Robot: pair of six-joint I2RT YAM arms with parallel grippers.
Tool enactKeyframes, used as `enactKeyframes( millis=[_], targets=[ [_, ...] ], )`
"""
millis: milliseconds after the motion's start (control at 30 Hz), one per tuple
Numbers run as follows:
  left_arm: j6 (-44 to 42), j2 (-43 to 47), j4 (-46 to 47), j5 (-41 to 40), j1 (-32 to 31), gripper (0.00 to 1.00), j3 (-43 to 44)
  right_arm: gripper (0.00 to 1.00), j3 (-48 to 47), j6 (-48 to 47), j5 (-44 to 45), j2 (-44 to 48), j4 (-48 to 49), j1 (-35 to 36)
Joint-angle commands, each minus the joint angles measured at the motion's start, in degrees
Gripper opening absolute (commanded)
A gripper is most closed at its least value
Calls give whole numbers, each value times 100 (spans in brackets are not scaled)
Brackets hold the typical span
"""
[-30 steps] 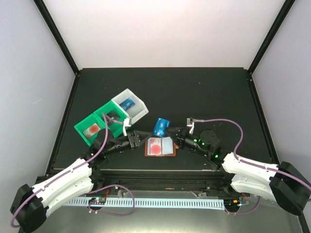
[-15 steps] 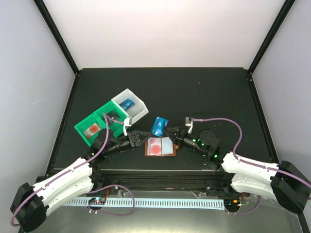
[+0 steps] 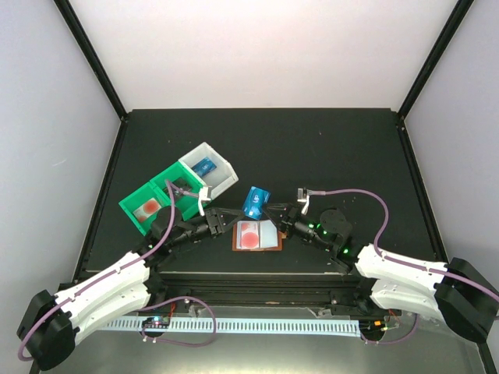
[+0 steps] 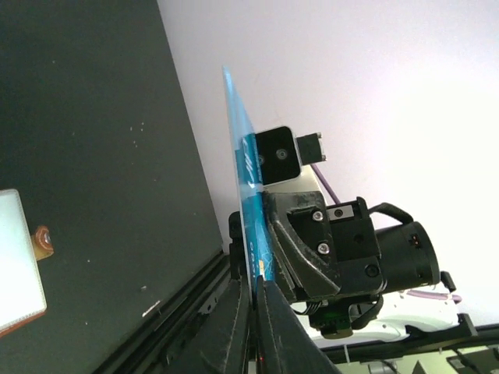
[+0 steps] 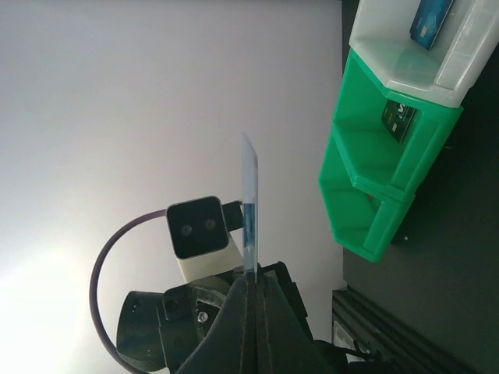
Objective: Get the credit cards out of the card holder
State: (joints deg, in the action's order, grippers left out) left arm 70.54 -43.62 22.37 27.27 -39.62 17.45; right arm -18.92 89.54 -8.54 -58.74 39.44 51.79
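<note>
A blue credit card (image 3: 256, 202) hangs in the air just above the card holder (image 3: 258, 236), with a gripper on each side of it. My left gripper (image 3: 238, 213) is shut on the card's lower edge (image 4: 251, 234). From the right, my right gripper (image 3: 273, 209) is also shut on the same card, seen edge-on (image 5: 249, 204). The brown holder lies open on the table. A red card (image 3: 248, 234) shows in its left pocket, and its right pocket (image 3: 268, 231) looks pale. A corner of the holder (image 4: 17, 265) appears in the left wrist view.
A green-and-white bin (image 3: 178, 189) stands at the left. Its white compartment holds a blue card (image 5: 431, 19), a green one holds a dark card (image 5: 398, 121), and the far green one shows a red thing (image 3: 146, 207). Black rails frame the table.
My left gripper has closed onto the blue card, which the right gripper still holds. The card has shifted slightly to the left.
</note>
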Motion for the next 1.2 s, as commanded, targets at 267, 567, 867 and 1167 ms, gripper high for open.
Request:
enactKeyframes(
  millis=[267,567,867,1167],
  targets=[
    [-110,110,98,-104,-32,1,283,1,17,-517,-26,173,33,66],
    [-654,103,98,-30,-36,2,286,18,196,-764,111,505,-299,63],
    [-1481,186,-1055,185,109,1,748,55,39,-1465,184,1079,-1368,65],
    [-3050,-155,-3874,402,840,2,2201,99,-410,-2889,134,1918,-2773,61]
  ],
)
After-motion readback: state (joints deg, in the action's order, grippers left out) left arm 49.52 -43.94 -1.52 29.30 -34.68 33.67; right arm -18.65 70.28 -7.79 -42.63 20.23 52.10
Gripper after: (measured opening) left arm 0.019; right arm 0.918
